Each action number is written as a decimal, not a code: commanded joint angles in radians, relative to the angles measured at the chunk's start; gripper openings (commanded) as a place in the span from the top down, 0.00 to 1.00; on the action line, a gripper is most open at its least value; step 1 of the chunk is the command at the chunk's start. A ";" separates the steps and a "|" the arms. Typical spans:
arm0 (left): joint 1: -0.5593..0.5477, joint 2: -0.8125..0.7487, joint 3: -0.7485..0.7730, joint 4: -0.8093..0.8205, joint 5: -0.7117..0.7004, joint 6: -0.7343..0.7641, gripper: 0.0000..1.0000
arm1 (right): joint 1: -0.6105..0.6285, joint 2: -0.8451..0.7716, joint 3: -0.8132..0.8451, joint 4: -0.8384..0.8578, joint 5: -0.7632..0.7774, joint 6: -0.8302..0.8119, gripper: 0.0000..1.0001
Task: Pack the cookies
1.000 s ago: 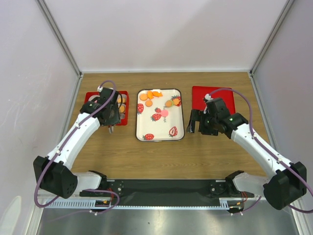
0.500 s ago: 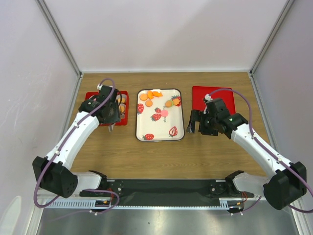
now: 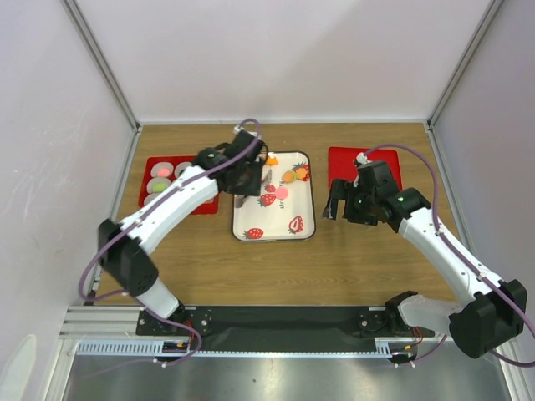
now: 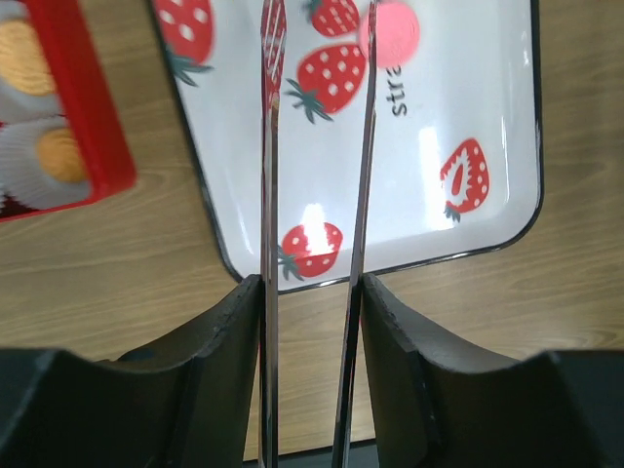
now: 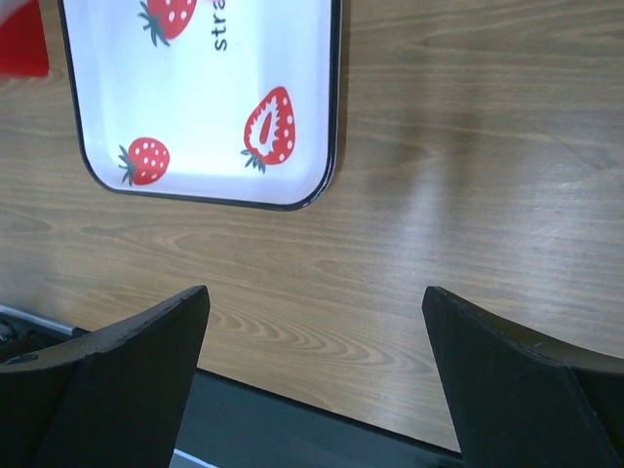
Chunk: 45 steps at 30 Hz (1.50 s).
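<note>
**Operator:** Arm pose?

**Unit:** My left arm [image 3: 180, 196] extends over the tray [image 3: 251, 222]. My right gripper [image 5: 314, 297] hovers beside the tray, jaws wide, empty.

**Operator:** Left gripper [image 4: 321, 19]?

**Unit:** Fingers narrowly parted, holding nothing. The pink cookie [image 4: 390, 31] lies just outside one finger.

Fingers [image 4: 268, 195] parted, reaching over strawberry tray [image 4: 419, 146]; pink cookie [image 4: 392, 31] on tray by right fingertip; red box [image 4: 93, 136] left of tray on wooden worktop [image 4: 127, 263], orange cookies [image 4: 60, 156] inside.
</note>
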 commanded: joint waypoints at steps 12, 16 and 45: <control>-0.080 0.174 0.062 0.102 0.032 0.015 0.48 | -0.044 -0.071 0.054 -0.064 0.045 -0.025 0.00; -0.092 0.199 0.087 0.099 0.031 0.026 0.48 | -0.050 -0.088 0.050 -0.070 0.053 -0.025 0.01; -0.126 0.256 0.156 0.016 -0.035 0.040 0.58 | -0.070 -0.098 0.027 -0.052 0.037 -0.026 0.00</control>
